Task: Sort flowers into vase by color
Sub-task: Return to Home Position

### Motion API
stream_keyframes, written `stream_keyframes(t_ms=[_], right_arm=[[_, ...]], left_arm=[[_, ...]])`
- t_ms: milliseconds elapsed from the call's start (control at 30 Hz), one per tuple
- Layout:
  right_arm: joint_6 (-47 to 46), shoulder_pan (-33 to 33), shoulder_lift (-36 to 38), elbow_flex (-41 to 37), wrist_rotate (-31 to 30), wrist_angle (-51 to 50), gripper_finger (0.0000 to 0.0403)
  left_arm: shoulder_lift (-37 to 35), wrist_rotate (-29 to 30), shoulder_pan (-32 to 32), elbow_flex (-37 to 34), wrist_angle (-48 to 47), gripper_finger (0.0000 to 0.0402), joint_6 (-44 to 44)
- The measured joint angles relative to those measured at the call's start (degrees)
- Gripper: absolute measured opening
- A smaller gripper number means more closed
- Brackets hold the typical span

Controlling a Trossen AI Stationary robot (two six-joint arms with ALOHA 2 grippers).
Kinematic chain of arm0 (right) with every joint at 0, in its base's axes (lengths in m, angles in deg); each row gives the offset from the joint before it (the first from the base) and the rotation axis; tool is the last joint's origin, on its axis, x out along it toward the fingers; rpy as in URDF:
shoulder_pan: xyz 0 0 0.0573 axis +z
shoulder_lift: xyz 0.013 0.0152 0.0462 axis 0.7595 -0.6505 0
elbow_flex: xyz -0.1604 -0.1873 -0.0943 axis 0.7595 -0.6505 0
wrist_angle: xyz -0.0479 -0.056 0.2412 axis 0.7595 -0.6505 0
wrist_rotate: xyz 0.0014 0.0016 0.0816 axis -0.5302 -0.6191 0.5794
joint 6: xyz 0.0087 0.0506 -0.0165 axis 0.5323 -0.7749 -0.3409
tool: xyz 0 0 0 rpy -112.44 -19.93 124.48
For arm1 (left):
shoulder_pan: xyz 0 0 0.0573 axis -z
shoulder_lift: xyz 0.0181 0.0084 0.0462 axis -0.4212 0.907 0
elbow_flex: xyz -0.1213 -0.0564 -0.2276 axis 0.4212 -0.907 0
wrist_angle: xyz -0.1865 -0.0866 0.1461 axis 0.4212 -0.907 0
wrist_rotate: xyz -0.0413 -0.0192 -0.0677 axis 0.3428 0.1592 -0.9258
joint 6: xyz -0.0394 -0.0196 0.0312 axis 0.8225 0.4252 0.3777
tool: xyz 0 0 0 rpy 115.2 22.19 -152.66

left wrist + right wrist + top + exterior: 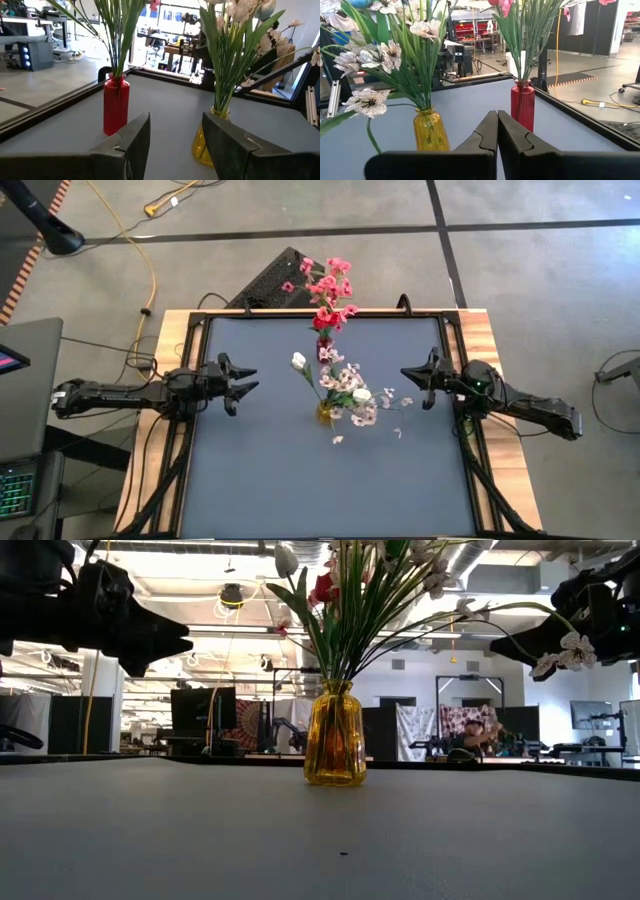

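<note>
A yellow glass vase (334, 735) stands on the grey table near its middle, holding pale pink-white and white flowers (350, 388) on long green stems. A red vase (522, 104) stands farther back, holding pink and red flowers (328, 290). Both vases rest on their bases. My left gripper (245, 380) hovers open over the table's left side, pointing level toward the vases. My right gripper (408, 378) hovers over the right side, fingers shut with nothing between them, also level and clear of the flowers.
A raised black frame (195, 340) runs round the table's edges. A dark keyboard-like object (268, 280) lies behind the far edge. Bare grey table surface lies in front of the vases toward the near edge.
</note>
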Motion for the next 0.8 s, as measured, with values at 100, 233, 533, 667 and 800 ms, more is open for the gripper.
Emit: stream_keyframes(t_ms=[100, 233, 533, 667, 800], right_arm=[[0.0, 0.0, 0.0, 0.0, 0.0, 0.0, 0.0037], [0.0, 0.0, 0.0, 0.0, 0.0, -0.1, 0.0037], [0.0, 0.0, 0.0, 0.0, -0.1, -0.2, 0.0038], [0.0, 0.0, 0.0, -0.1, -0.2, -0.2, 0.0038], [0.0, 0.0, 0.0, -0.1, -0.2, -0.2, 0.0038]], left_arm=[[0.0, 0.0, 0.0, 0.0, -1.5, 0.0169, 0.0], [0.0, 0.0, 0.0, 0.0, -4.0, 0.0169, 0.2], [-0.1, -0.4, 0.1, 0.0, 0.4, 0.0169, -1.8], [0.0, -1.0, 0.1, 0.0, 0.3, 0.0169, -2.5], [-0.7, -1.6, 0.1, 0.0, 2.0, 0.0169, -3.6]])
